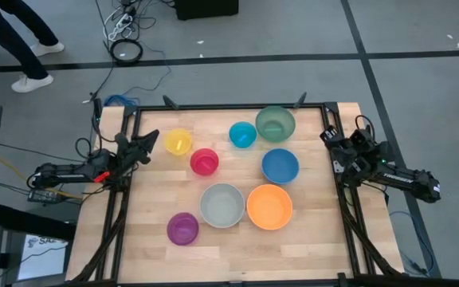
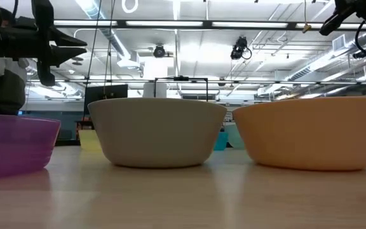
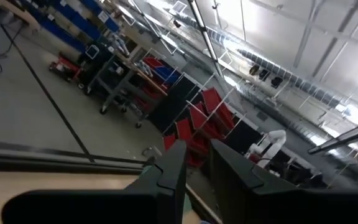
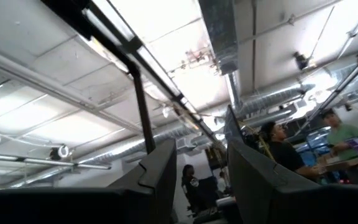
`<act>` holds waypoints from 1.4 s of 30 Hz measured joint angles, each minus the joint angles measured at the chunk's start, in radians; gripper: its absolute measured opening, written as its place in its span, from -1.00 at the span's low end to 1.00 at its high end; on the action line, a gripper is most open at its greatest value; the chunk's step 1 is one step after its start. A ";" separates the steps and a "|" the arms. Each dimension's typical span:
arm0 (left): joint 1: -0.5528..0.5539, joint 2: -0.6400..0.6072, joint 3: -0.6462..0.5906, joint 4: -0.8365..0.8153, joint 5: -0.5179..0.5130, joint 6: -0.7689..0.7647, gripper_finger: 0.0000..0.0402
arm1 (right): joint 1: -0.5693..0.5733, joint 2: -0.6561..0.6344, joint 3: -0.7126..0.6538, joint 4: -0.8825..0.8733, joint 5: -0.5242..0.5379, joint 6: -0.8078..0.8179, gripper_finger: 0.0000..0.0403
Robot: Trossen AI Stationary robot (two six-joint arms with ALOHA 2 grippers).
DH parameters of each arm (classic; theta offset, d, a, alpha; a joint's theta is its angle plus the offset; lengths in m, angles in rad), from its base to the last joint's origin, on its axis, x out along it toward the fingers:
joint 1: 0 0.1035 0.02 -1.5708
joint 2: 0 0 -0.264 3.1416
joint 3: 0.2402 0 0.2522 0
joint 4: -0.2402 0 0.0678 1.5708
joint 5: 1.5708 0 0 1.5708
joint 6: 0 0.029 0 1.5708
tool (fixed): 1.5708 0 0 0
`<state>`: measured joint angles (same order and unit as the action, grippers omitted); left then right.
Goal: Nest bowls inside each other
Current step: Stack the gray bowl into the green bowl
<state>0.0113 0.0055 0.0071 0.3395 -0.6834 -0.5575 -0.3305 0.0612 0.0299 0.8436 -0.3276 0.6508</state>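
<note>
Several bowls stand apart, upright on their bases on the wooden table (image 1: 158, 255): yellow (image 1: 178, 142), pink (image 1: 204, 162), cyan (image 1: 242, 134), green (image 1: 275, 123), blue (image 1: 280, 166), grey-white (image 1: 221, 205), orange (image 1: 269, 206) and purple (image 1: 182, 229). None sits inside another. My left gripper (image 1: 151, 139) hangs at the table's left edge, just left of the yellow bowl, raised and open (image 3: 197, 152) with nothing between its fingers. My right gripper (image 1: 329, 137) hangs at the right edge, tipped upward, open (image 4: 201, 146) and empty.
A black frame (image 1: 229, 106) runs around the table's far and side edges. Cables and a power strip (image 1: 122, 28) lie on the floor beyond the far edge, where a person's legs (image 1: 30, 48) show. Bare wood lies along the table's near edge.
</note>
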 joint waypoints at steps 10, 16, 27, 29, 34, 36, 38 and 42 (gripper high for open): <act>0.000 0.021 0.080 -0.087 0.189 0.098 -0.61 | 0.020 0.042 0.041 -0.113 0.043 -0.061 -0.35; 0.000 0.231 0.342 -0.465 0.244 0.166 -0.61 | 0.100 0.327 0.293 -0.477 0.162 -0.237 -0.36; 0.000 0.869 0.902 -1.069 0.383 0.457 -0.61 | 0.288 1.237 1.028 -1.182 0.505 -0.266 -0.36; -0.004 0.935 0.959 -1.158 0.449 0.519 -0.61 | 0.318 1.378 1.135 -1.286 0.508 -0.251 -0.36; -0.034 0.998 0.993 -1.233 0.500 0.579 -0.61 | 0.384 1.615 1.328 -1.421 0.485 -0.214 -0.36; -0.046 0.999 0.986 -1.230 0.499 0.572 -0.61 | 0.397 1.675 1.392 -1.470 0.458 -0.189 -0.36; -0.056 0.999 0.978 -1.228 0.499 0.551 -0.61 | 0.404 1.724 1.437 -1.509 0.435 -0.184 -0.35; -0.073 0.999 0.970 -1.226 0.492 0.521 -0.61 | 0.412 1.782 1.491 -1.530 0.382 -0.177 -0.25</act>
<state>-0.0612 1.0046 0.9768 -0.8861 -0.1909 -0.0361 0.0818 1.8435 1.5213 -0.6864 0.0546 0.4739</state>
